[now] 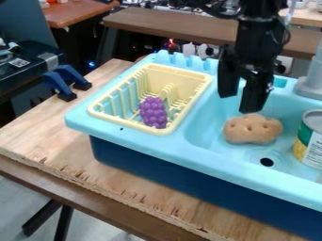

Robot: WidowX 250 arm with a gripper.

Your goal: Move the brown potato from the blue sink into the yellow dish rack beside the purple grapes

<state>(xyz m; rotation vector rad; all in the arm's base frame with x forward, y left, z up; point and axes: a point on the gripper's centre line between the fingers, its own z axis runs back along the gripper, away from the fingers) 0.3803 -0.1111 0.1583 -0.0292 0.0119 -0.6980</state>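
Note:
The black gripper (241, 96) hangs open above the back part of the blue sink basin, its two fingers apart with nothing between them. Just below and in front of it, a tan potato-like toy (253, 129) with small dimples lies in the basin. A purple toy bunch of grapes (153, 112) rests in the pale yellow dish rack (100, 114), to the left of the gripper. At the right edge a can (310, 140) with a green and yellow label stands in the sink.
The blue toy sink (196, 156) sits on a wooden board (37, 136). Its drain hole (267, 162) is in front of the tan toy. A grey faucet base (309, 86) rises at the back right. Blue clamps (59, 85) are on the board's left edge.

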